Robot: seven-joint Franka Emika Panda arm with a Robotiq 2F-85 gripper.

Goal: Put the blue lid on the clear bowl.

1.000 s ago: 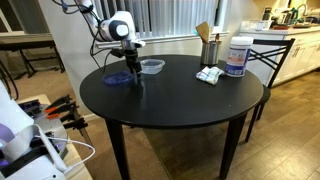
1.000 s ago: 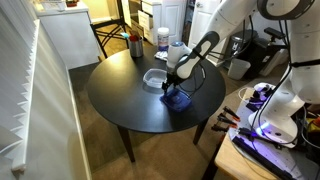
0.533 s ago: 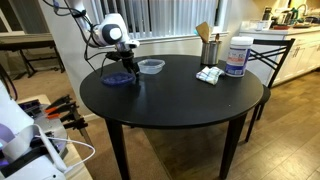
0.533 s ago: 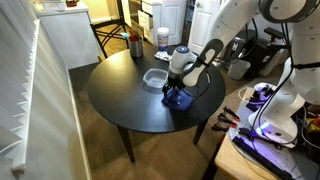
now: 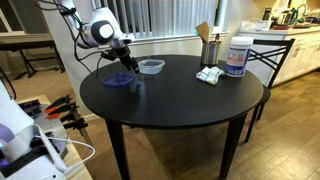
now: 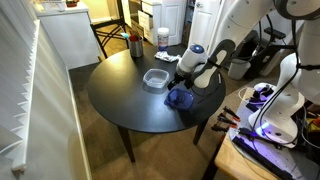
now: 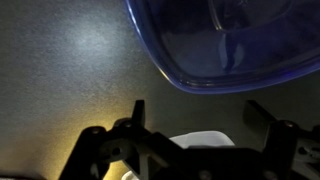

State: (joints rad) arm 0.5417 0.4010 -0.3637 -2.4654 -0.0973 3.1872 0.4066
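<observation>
Black round table (image 5: 190, 100) before window blinds. Blue lid (image 5: 117, 79) flat near the edge, just beside clear bowl (image 5: 151, 66). Gripper (image 5: 127, 64) spread and empty, just above the lid. Pinch one rim, lift level, centre over bowl.

A round black table (image 5: 175, 110) stood on dark legs over a wood floor (image 5: 180, 160). Near its far right edge a white tub with a blue label (image 5: 237, 57) stood upright. Just beside it, further along the far edge toward the middle, a metal cup (image 5: 209, 50) held light wooden utensils. In front of the cup and the tub a small white crumpled cloth (image 5: 209, 75) lay on the tabletop. A dark chair (image 5: 270, 47) stood beyond the right edge, near the tub. Vertical blinds (image 5: 170, 18) hung behind the far edge. Off the near left edge, orange-handled tools (image 5: 62, 110) lay on a lower white surface.
</observation>
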